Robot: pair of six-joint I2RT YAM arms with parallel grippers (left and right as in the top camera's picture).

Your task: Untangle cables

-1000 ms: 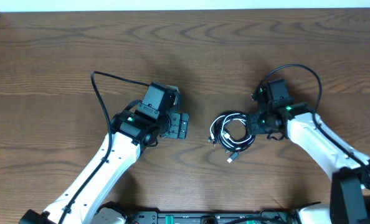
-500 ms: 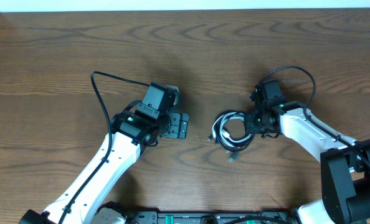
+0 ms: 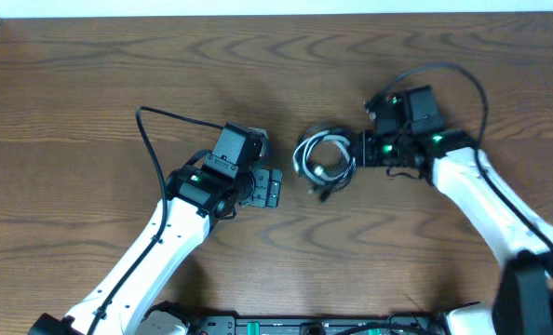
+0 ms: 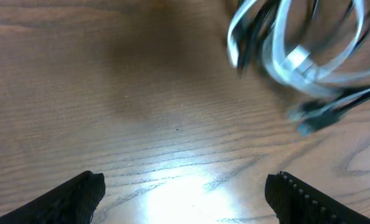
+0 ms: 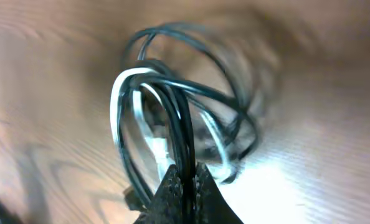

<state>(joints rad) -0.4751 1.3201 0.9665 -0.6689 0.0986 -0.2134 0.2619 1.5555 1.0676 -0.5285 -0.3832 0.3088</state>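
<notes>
The cables (image 3: 324, 160) form one tangled coil of black loops and one white loop at the table's middle, between my two arms. My right gripper (image 3: 358, 151) is shut on black strands at the coil's right edge. In the right wrist view the black cords (image 5: 184, 134) run straight down between the closed fingertips (image 5: 186, 182), with the white loop (image 5: 124, 118) hanging to the left. My left gripper (image 3: 275, 189) stands open to the lower left of the coil. Its wrist view shows the coil (image 4: 309, 59) blurred at the upper right, beyond the spread fingers (image 4: 79, 194).
A thick black wire (image 3: 151, 140) arcs from my left arm over the table at the left. A white strip (image 3: 276, 7) runs along the table's far edge.
My right gripper has closed on the coil's right side and carried it up and to the left, toward my left gripper. The left arm has not moved.
</notes>
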